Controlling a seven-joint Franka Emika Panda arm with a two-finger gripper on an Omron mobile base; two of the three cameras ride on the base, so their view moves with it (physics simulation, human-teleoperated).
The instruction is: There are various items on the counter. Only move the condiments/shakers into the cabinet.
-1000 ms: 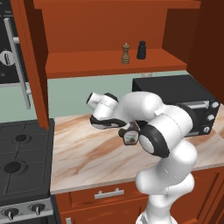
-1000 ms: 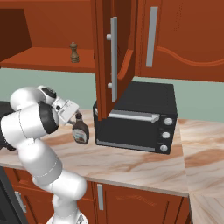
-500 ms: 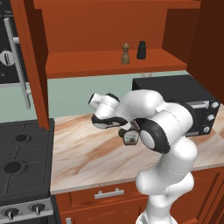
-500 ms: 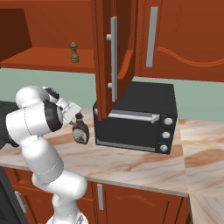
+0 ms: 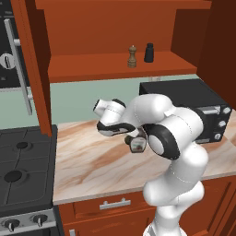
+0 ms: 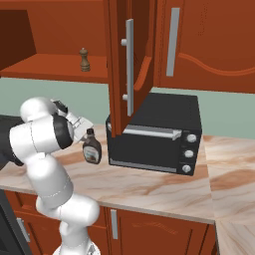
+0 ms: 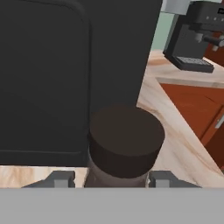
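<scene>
So the arm was down at the brown bottle (image 6: 91,150), which stood on the counter (image 5: 87,166) just beside the left end of the black toaster oven (image 6: 159,132). The two shakers were already up on the cabinet shelf (image 5: 92,67): the wooden one (image 5: 132,56) and the black one (image 5: 149,52), standing near each other.

From the hand camera, the pincer (image 7: 113,178) had a fingertip on each side of the bottle, just under the dark cap (image 7: 126,141). The left tip still had a gap between it and the glass, so the pincer hadn't really clamped on and was only partly closed around the bottle.

My take on doing this bit well: make sure the squeeze is firm before lifting, since a grab that high on a tall bottle could let it swing or slip. Then lift straight up first to clear the oven's side, and keep it upright on the way to the shelf. Set it down apart from the two shakers so neither gets knocked over.
</scene>
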